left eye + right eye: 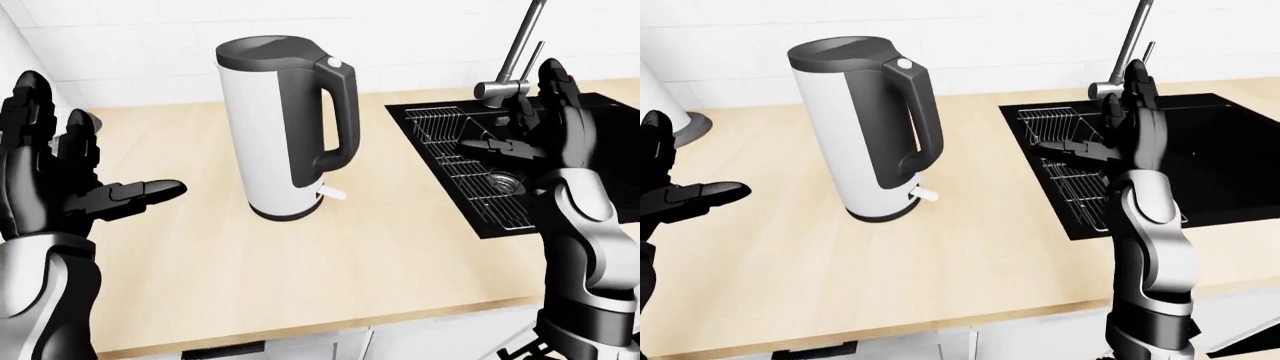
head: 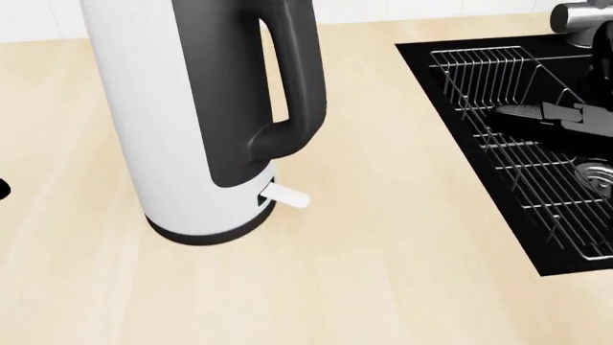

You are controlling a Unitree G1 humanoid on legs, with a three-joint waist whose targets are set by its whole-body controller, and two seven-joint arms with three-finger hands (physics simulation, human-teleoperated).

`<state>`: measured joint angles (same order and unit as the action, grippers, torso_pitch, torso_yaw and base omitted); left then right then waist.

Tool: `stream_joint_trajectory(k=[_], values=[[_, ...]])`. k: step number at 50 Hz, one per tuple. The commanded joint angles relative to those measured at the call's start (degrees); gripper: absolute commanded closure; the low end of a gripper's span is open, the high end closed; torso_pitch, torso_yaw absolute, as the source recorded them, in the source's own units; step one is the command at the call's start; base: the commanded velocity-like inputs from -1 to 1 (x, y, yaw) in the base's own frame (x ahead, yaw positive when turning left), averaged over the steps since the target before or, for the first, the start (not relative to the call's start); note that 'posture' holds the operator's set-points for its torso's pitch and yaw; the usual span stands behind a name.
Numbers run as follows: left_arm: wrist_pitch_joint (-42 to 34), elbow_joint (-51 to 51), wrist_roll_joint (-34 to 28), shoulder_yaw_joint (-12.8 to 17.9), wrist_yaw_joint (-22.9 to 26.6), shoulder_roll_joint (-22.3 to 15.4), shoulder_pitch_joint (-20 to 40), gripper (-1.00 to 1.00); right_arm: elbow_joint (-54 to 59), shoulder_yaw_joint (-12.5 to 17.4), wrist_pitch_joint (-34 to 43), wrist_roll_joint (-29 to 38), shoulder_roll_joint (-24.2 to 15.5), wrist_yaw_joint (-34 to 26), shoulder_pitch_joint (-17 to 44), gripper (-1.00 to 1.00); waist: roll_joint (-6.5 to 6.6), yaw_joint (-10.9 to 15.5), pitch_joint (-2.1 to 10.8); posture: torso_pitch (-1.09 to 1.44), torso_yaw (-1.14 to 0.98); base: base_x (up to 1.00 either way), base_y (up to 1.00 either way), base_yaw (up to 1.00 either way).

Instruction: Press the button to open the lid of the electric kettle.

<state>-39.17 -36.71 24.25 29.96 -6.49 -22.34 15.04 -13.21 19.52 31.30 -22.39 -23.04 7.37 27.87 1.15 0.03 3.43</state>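
Note:
A white electric kettle (image 1: pixel 270 142) with a black handle (image 1: pixel 340 112) and a shut black lid (image 1: pixel 268 51) stands upright on the wooden counter (image 1: pixel 330 262). A small white button (image 1: pixel 334 63) sits on top of the handle. A white lever (image 1: pixel 332 193) sticks out at the base. My left hand (image 1: pixel 70 172) is open, raised to the left of the kettle and apart from it. My right hand (image 1: pixel 540 120) is open, raised over the sink at the right, well away from the kettle.
A black sink (image 1: pixel 600 142) with a wire rack (image 1: pixel 470 157) lies at the right, with a metal faucet (image 1: pixel 515 52) above it. The white tiled wall (image 1: pixel 420 37) runs along the top. The counter's near edge (image 1: pixel 300 337) is at the bottom.

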Motion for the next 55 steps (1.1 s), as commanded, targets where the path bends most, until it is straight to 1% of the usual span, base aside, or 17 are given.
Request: stream_joint_trajectory(k=[1,3,7,15,17,19,23,29,31,38,41,43,48,55], values=[[1.42,-1.42,-0.12,0.6,0.06,-1.07,1.27,-1.0,-2.02,0.64,-1.71,0.16,-0.85,-0.11,1.65,-1.0,-0.16,-0.02,1.55,-0.17,0.0,0.0,0.0,0.0],[1.24,-1.52,-0.01,0.62,0.01,-1.1,1.42,-1.0,-2.1,0.59,-1.64,0.24,-0.82,-0.18,1.65,-1.0,-0.32,-0.07,2.14,-0.19,0.0,0.0,0.0,0.0],[1.31,-1.47,-0.01,0.63,0.1,-1.19,1.42,-1.0,-1.85,-0.02,-1.93,0.95,-0.38,-0.39,1.55,-1.0,0.05,-0.46,3.79,-0.23,0.0,0.0,0.0,0.0],[1.77,-1.44,-0.75,0.71,0.72,-1.21,0.97,-1.0,-1.95,-1.03,-1.68,2.27,0.47,-1.1,2.12,-1.0,0.47,-0.89,7.87,-0.31,0.0,0.0,0.0,0.0],[2.43,-1.56,-1.49,0.51,1.26,-1.23,0.64,-1.0,-1.72,-1.51,-1.52,2.65,0.68,-1.18,2.86,-1.0,0.52,-0.83,8.59,-0.32,0.0,0.0,0.0,0.0],[2.77,-1.75,-1.7,0.6,1.58,-0.95,0.74,-1.0,-1.02,-2.21,-1.69,3.3,0.92,-1.43,3.84,-1.0,0.55,-0.76,8.96,-0.32,0.0,0.0,0.0,0.0],[2.46,-2.11,-1.23,1.24,1.48,-1.1,1.01,-1.0,3.23,-3.28,-3.34,4.82,1.04,-2.27,6.45,-1.0,0.58,-0.57,9.18,-0.32,0.0,0.0,0.0,0.0],[2.99,-1.83,-2.52,0.36,1.89,-1.04,0.94,-1.0,9.41,-5.38,-5.44,7.39,1.32,-3.14,11.28,-1.0,0.66,-0.19,9.09,-0.32,0.0,0.0,0.0,0.0],[2.84,-1.22,-3.64,-0.36,1.96,-0.83,0.77,-1.0,13.16,-6.0,-6.93,8.35,1.58,-3.49,13.46,-1.0,0.71,-0.13,9.01,-0.32,0.0,0.0,0.0,0.0],[1.67,-1.89,-3.06,-0.33,1.81,-0.45,1.58,-1.0,20.82,-7.94,-8.42,9.86,2.36,-4.47,21.01,-1.0,0.97,-0.02,8.93,-0.32,0.0,0.0,0.0,0.0],[1.7,-1.84,-2.97,-0.21,1.82,-0.49,1.58,-1.0,25.02,-8.44,-8.73,9.37,3.01,-4.25,24.69,-1.0,1.16,-0.07,9.11,-0.32,0.0,0.0,0.0,0.0],[1.6,-1.93,-2.79,0.03,1.83,-0.56,1.53,-1.0,28.11,-9.44,-9.44,9.94,3.49,-4.2,26.55,-1.0,1.26,-0.08,9.24,-0.32,0.0,0.0,0.0,0.0],[1.4,-1.98,-2.42,0.21,1.59,-0.8,1.66,-1.0,30.99,-9.99,-9.79,10.49,4.05,-4.66,30.13,-1.0,1.43,-0.1,9.55,-0.32,0.0,0.0,0.0,0.0],[1.37,-2.1,-2.03,0.54,1.5,-0.93,1.49,-1.0,38.66,-11.13,-12.23,11.37,5.14,-5.46,37.29,-1.0,1.78,-0.21,9.75,-0.32,0.0,0.0,0.0,0.0]])
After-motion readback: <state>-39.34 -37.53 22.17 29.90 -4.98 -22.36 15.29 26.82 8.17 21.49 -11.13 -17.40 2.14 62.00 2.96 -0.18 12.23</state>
